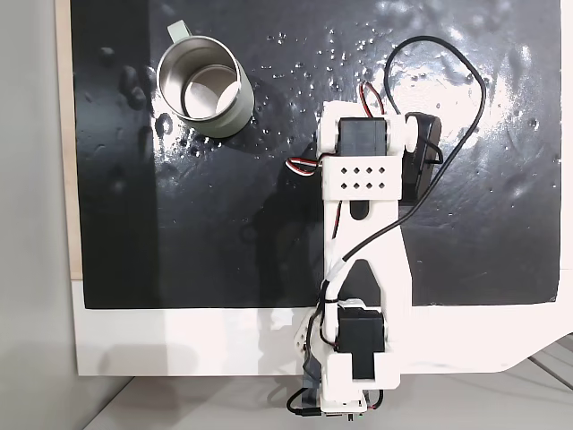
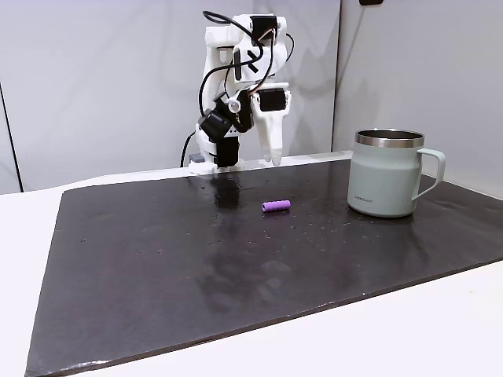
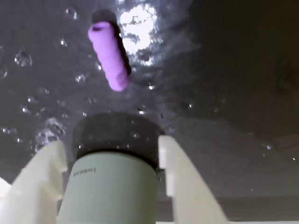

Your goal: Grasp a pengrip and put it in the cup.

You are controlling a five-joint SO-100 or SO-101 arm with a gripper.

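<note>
Right now you are at the very start of the job, as I read it: the pengrip (image 2: pixel 276 206) lies on its side on the black mat (image 2: pixel 157 267), untouched, and nothing is held. In the wrist view the purple piece (image 3: pixel 109 56) sits toward eleven o'clock, well ahead of the gripper (image 3: pixel 112 158), whose two white fingers (image 3: pixel 175 172) stand apart with bare mat and the far-off cup (image 3: pixel 110 191) seen between them, so the jaws are released and empty. In the side fixed view the arm (image 2: pixel 240 86) is folded up at the back of the mat, with the gripper (image 2: pixel 273 157) pointing down and hanging above the surface. The cup (image 2: pixel 389 173) stands upright at about three o'clock from the pengrip, well apart from it (in the top-down fixed view the cup (image 1: pixel 204 85) is at roughly ten o'clock from the arm). Your next move calls for reaching forward and down, and turning the wrist so the fingers straddle the ribbed cylinder across its short width; it is small and round, so I judge it could roll away if one finger touches first.
</note>
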